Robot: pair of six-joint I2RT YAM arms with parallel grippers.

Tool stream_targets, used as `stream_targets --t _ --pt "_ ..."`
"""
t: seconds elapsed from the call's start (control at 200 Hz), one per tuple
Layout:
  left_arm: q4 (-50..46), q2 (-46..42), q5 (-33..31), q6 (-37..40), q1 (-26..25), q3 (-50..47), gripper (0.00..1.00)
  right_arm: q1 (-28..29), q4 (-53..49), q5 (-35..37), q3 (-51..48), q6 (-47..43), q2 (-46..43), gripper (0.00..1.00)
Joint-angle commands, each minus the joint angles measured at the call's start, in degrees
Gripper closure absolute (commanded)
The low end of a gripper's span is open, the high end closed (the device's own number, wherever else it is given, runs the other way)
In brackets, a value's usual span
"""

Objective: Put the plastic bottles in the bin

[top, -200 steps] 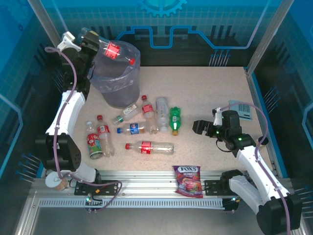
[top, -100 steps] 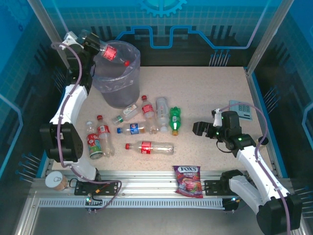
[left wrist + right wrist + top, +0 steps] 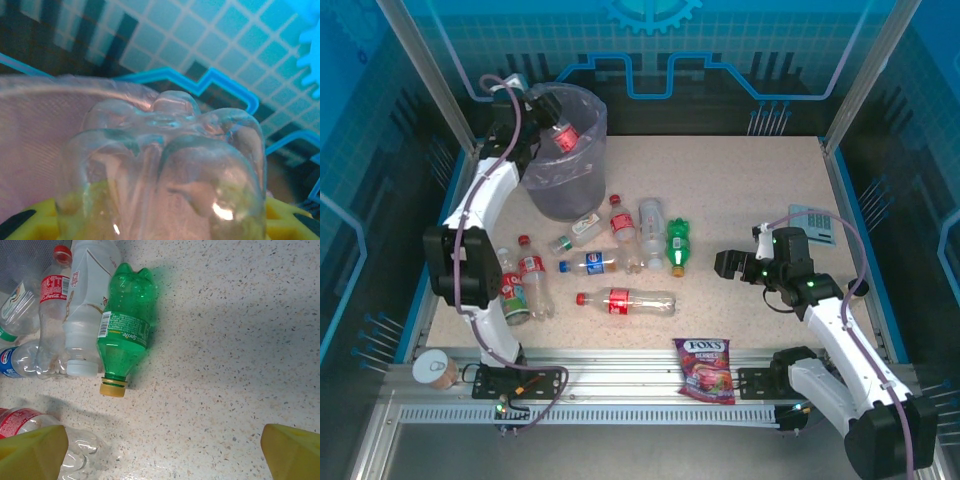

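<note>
My left gripper point(image 3: 528, 108) reaches over the bin point(image 3: 565, 195), a grey wastebasket with a lilac liner, and is shut on the base of a clear red-labelled bottle point(image 3: 563, 135). That bottle tilts cap-down into the bin's mouth. In the left wrist view its ribbed clear base point(image 3: 165, 165) sits between my yellow fingertips point(image 3: 27, 222), with the lilac liner point(image 3: 30, 145) behind. Several bottles lie on the table: a green one point(image 3: 677, 245) point(image 3: 125, 335), a blue-labelled one point(image 3: 590, 263), and a red-labelled one point(image 3: 625, 300). My right gripper point(image 3: 735, 262) point(image 3: 162, 455) hangs open, right of the green bottle.
A purple Fox's candy bag point(image 3: 705, 368) lies at the near edge, and a paper cup point(image 3: 435, 368) stands at the near left. A small grey-blue device point(image 3: 813, 225) rests at the right. Blue walls and frame posts enclose the table.
The left arm has swung right, carrying the bottle from the bin's left rim to over its mouth and tipping it further cap-down. The right arm has stayed still.
</note>
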Motion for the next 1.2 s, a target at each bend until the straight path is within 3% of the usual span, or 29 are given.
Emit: stream_targets --t 0.0,0.465,0.605,0.74,0.881,1.196 --pt "-8.28 2.84 0.85 5.61 -0.82 4.06 1.00 -0.73 -0.72 0.39 -0.08 -0.90 0.05 0.00" --pt "-15.92 12.35 0.68 10.22 -2.64 8.63 1.00 -0.73 -1.47 1.62 -0.93 -1.34 -0.90 0.00" --pt "-16.09 12.98 1.21 10.44 -2.63 8.74 0.61 -0.73 -1.24 1.53 -0.95 -1.24 -0.80 0.00" --pt "-16.44 12.69 1.39 10.79 -2.69 8.81 0.37 -0.77 -1.25 1.43 -1.05 -1.16 -0.82 0.00" --pt "-16.97 11.93 1.64 11.14 -2.69 9.10 0.23 -0.79 -1.25 1.49 -1.12 -1.23 -0.92 0.00" --pt "-19.55 9.08 2.01 11.21 -2.85 11.27 0.12 -0.73 -1.29 1.64 -1.07 -1.39 -1.60 0.00"
